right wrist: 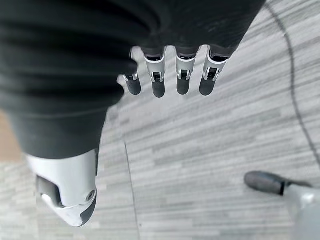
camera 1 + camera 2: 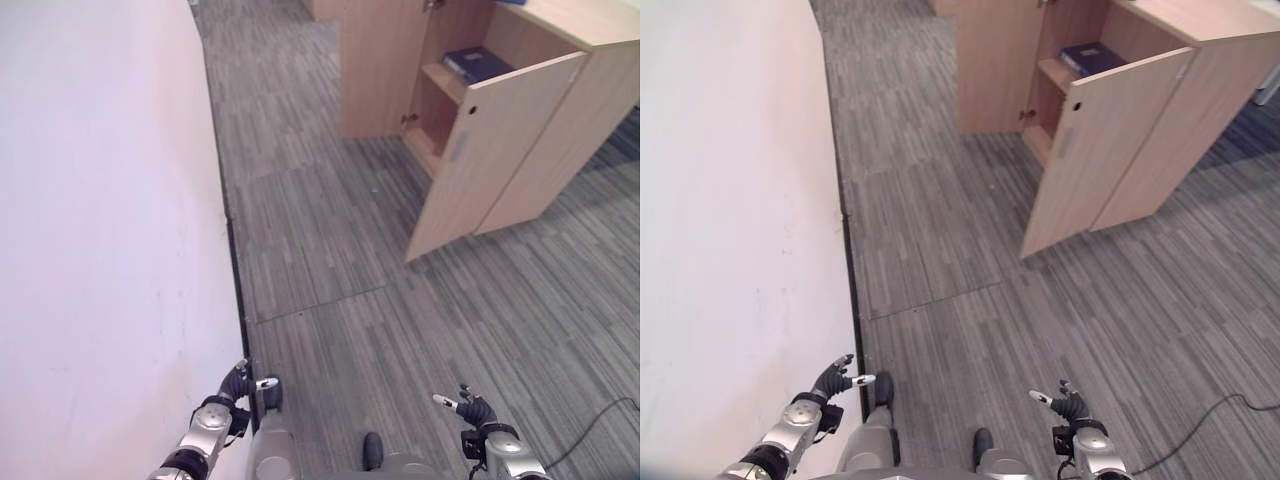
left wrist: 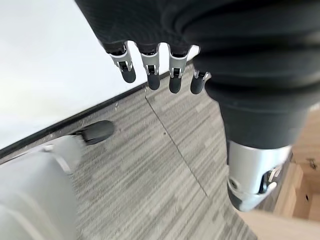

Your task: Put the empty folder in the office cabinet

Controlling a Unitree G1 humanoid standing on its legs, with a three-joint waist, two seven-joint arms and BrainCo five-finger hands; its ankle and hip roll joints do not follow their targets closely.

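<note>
Pretty open stretch of floor (image 2: 330, 250) here: grey carpet tiles with a streaky striped weave, tile seams showing as thin lines, running from the robot up to the cabinet (image 2: 560, 110) at the far right. On the left side a plain white wall (image 2: 100, 220) runs the whole way, with a dark baseboard strip (image 2: 232, 260) along its bottom edge, so the free lane sits between that wall and the cabinet. The cabinet is light wood-look laminate, boxy, with flat panels and square edges; its near door (image 2: 490, 150) is swung out wide into the room and has a small round hole near its top corner, and the other door (image 2: 378, 65) stands open on the far side. Inside, on the upper shelf (image 2: 445, 80), a dark blue folder (image 2: 478, 63) lies flat. The left hand (image 2: 240, 383) hangs low near the wall, fingers loose and fairly straight, holding nothing; the left wrist view shows carpet past its dark fingertips. The right hand (image 2: 472, 408) is low on the other side, also relaxed and empty, with bare carpet beyond its fingers. Both hands are well apart from the cabinet.
</note>
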